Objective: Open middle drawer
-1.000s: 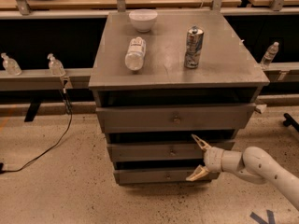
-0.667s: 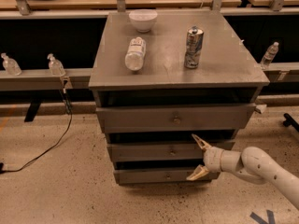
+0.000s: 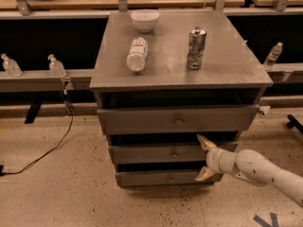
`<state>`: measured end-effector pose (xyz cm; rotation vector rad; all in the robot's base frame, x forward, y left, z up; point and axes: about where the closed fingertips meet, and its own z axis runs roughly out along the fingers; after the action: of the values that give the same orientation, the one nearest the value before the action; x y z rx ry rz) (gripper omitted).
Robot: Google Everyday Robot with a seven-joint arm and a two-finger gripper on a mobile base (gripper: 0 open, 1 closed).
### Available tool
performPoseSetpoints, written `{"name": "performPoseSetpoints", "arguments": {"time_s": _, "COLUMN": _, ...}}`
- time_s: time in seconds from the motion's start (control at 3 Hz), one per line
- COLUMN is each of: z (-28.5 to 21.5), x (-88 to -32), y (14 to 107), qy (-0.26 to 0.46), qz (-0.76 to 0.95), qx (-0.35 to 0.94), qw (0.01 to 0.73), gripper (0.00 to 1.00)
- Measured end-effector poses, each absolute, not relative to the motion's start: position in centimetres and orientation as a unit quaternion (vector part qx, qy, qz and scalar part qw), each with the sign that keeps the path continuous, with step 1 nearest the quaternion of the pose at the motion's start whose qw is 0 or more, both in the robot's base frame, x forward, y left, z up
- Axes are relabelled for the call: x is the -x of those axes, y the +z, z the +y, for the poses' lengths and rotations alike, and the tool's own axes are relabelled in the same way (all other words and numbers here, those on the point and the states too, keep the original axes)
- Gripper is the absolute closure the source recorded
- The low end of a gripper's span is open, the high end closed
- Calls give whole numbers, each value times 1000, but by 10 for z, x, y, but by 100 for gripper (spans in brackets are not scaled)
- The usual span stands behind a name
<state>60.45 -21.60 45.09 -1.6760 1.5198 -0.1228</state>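
A grey metal cabinet point(image 3: 180, 86) has three drawers stacked under its flat top. The middle drawer point(image 3: 156, 153) has a plain flat front and a small round knob point(image 3: 174, 154). My gripper point(image 3: 204, 158) reaches in from the lower right on a white arm point(image 3: 258, 169). It is open: one tan fingertip point(image 3: 203, 141) sits at the middle drawer's upper right edge, the other tan fingertip point(image 3: 203, 175) is down by the bottom drawer point(image 3: 163, 178). The gripper is right of the knob and holds nothing.
On the cabinet top stand a white bowl point(image 3: 145, 20), a plastic bottle lying on its side point(image 3: 137, 54) and an upright can point(image 3: 196, 48). The top drawer point(image 3: 177, 120) juts out. Small bottles point(image 3: 56, 66) stand on a side ledge. A black cable point(image 3: 52, 148) crosses the floor at left.
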Motion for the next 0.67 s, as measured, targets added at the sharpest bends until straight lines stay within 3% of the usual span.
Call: {"name": "performPoseSetpoints", "arguments": {"time_s": 0.67, "z": -254, "x": -638, "y": 446, "qy": -160, "qz": 601, "qx": 692, "qw": 368, "gripper": 0}}
